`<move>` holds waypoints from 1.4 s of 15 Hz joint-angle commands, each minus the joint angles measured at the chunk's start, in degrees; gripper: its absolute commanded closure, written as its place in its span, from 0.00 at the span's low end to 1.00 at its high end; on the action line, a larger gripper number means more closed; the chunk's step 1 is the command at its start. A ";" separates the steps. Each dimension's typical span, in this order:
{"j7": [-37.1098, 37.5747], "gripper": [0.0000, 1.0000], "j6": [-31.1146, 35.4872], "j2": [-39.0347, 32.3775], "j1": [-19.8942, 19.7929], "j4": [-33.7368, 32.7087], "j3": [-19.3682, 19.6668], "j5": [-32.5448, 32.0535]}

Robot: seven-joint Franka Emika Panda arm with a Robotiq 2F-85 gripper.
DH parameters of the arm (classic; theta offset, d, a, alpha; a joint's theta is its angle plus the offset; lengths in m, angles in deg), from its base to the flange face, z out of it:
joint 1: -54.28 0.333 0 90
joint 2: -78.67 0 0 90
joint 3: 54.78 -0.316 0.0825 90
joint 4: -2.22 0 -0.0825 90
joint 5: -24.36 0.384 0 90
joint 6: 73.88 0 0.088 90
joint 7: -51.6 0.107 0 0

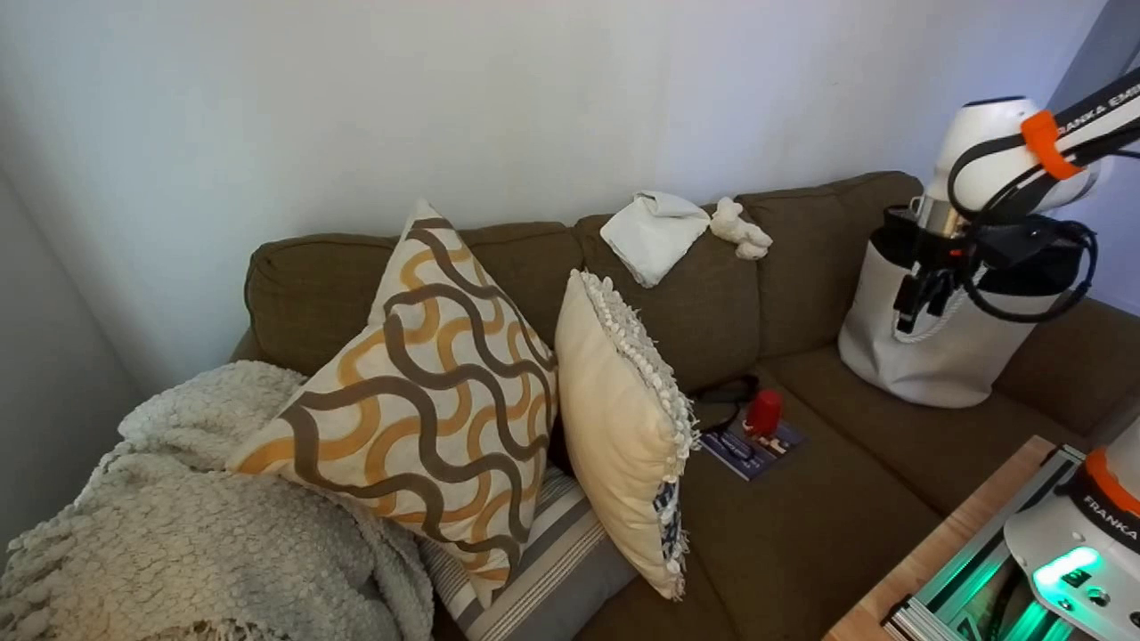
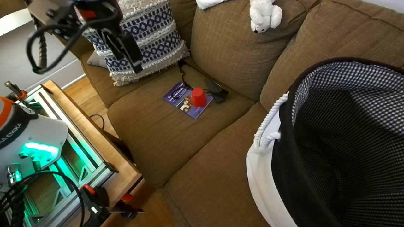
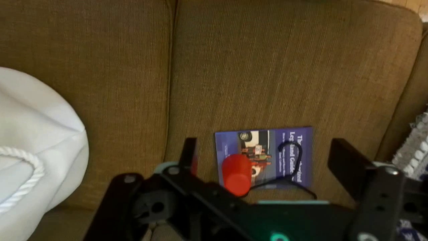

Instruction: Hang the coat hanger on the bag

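Note:
The black coat hanger (image 3: 299, 158) lies on the brown sofa seat. Its hook rests over a purple book in the wrist view, and its lower part is hidden behind my gripper. It also shows in an exterior view (image 2: 182, 75). The bag is a tall white cloth bin with a black rim, checked lining and white rope handle; it stands upright on the sofa in both exterior views (image 1: 926, 356) (image 2: 263, 183) and at the left of the wrist view (image 3: 57, 134). My gripper (image 3: 267, 151) is open and empty, above the hanger and apart from it.
A red cup (image 3: 236, 172) stands on the purple book (image 3: 227, 140), beside the hanger. Cushions (image 1: 623, 427) (image 2: 148, 41) lean farther along the sofa. A white plush toy (image 2: 265, 14) and white cloth (image 1: 655, 236) lie on the backrest. A wooden table edge (image 2: 123, 170) borders the seat.

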 commanded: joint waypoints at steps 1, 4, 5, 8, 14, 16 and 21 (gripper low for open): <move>2.08 0.00 7.48 -14.86 0.56 -0.76 -1.50 -1.35; 0.42 0.00 5.28 -11.46 0.24 -0.86 -1.20 -0.40; 0.42 0.00 5.26 -11.28 0.22 -1.27 -1.19 -0.40; -0.69 0.00 9.16 -10.51 0.56 -1.35 -1.14 0.33; -18.23 0.00 30.18 -27.28 1.77 -0.86 -13.34 24.98; -24.08 0.00 32.41 -37.46 0.39 -5.96 -19.91 33.93; -15.31 0.00 37.58 -54.17 1.31 -16.42 -19.04 22.57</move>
